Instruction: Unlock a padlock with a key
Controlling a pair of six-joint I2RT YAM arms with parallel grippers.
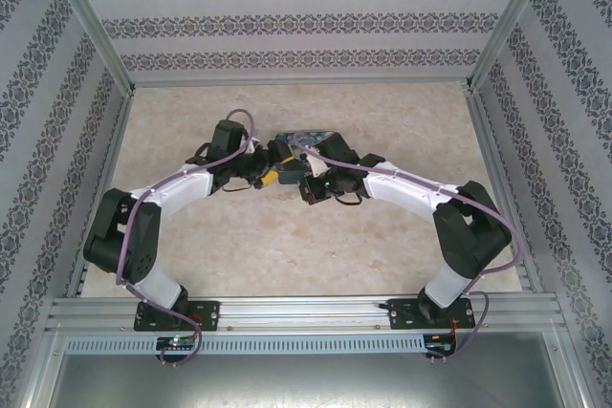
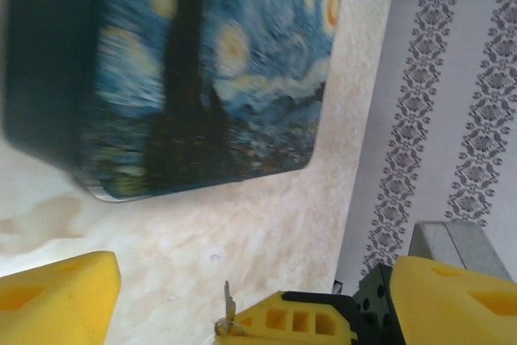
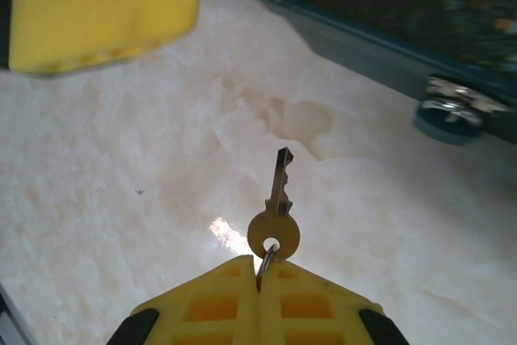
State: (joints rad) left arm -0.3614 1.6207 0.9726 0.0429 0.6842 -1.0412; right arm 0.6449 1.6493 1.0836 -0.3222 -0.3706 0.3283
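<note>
A small brass-coloured key [image 3: 279, 199] stands upright on its ring, blade pointing away, and my right gripper [image 3: 258, 271] is shut on that ring. In the left wrist view the key [image 2: 229, 303] pokes up beside the right gripper's yellow fingers [image 2: 283, 321]. My left gripper [image 2: 254, 268] is open, its wide-apart fingers [image 2: 56, 300] on either side of the right gripper well above the table. A blurred silver and blue piece [image 3: 451, 107] lies against the blue tin's edge; I cannot tell if it is the padlock. From above, both grippers [image 1: 287, 177] meet mid-table.
A blue swirl-patterned rectangular tin [image 2: 210, 70] lies flat on the marble-look table [image 1: 287, 236] just beyond both grippers, also seen from above as the tin [image 1: 304, 140]. Patterned walls [image 1: 287, 26] close in the table on three sides.
</note>
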